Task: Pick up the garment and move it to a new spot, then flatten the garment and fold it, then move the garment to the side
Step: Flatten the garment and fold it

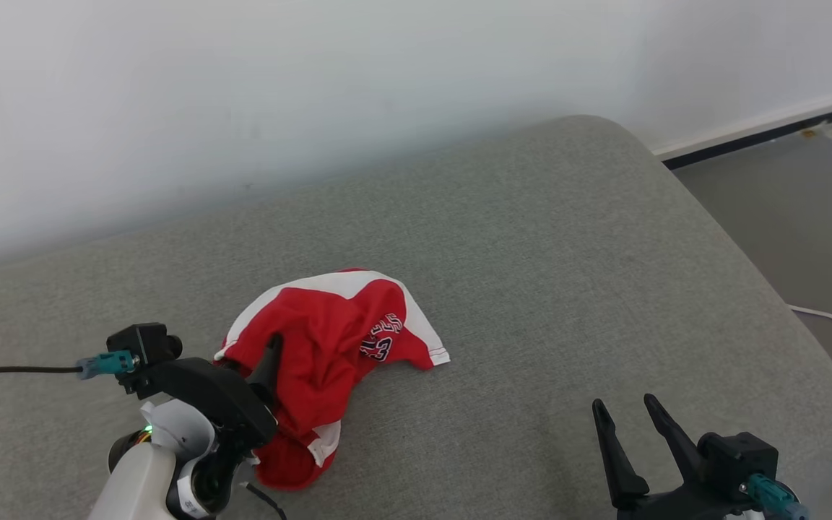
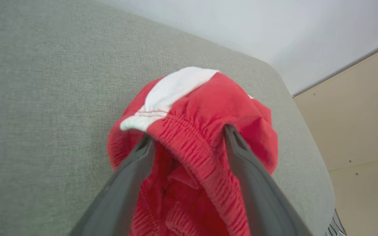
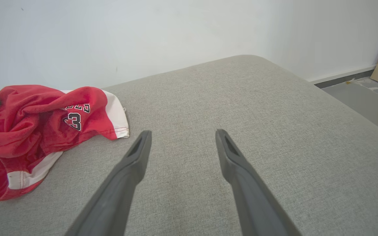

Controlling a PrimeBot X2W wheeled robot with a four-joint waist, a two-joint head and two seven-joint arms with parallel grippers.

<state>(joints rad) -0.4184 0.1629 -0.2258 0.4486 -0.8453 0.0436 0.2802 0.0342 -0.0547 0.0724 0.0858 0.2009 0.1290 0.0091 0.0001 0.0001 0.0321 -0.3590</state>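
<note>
The left gripper [image 2: 188,134] sits at the lower left, its fingers spread wide to either side of the gathered waistband of the red and white shorts [image 1: 329,325], not pinching it; the shorts lie crumpled on the grey cushion [image 1: 546,245], left of centre; the right gripper [image 1: 624,401] hovers with fingers wide apart, well apart from them.

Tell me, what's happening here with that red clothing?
A two-armed robot is starting on a crumpled red and white garment lying on a grey cushion. Its left gripper has its open fingers set around the garment's elastic waistband, not yet closed on it. The right gripper is open too, hanging over bare cushion to the garment's right, apart from it. Nothing is flattened or folded yet.
</note>
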